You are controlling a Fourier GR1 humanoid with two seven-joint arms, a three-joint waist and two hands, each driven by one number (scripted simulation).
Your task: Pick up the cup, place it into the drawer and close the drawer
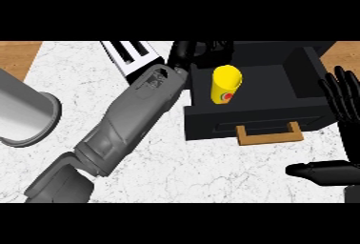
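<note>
1. At the far left a big grey cylinder (25, 112) stands on the white marble worktop (211, 171), well apart from everything that matters.
2. Next comes a striped black-and-white appliance (130, 55) near the back edge, partly hidden by the arm.
3. The left forearm runs diagonally up to the drawer's rear left corner; the left hand (188, 51) is there, dark against dark, and I cannot tell whether its fingers are curled or straight.
4. The yellow cup (226, 83) stands upright inside the open black drawer (309, 97), nothing touching it.
5. The drawer's wooden handle (269, 133) faces the robot; closing is the step left, I'd say.
6. The right hand (345, 102) rests at the right edge, fingers spread, holding nothing.
7. Risk: withdrawing the left hand could catch the drawer wall, and a fast shove could tip the cup over.
</note>
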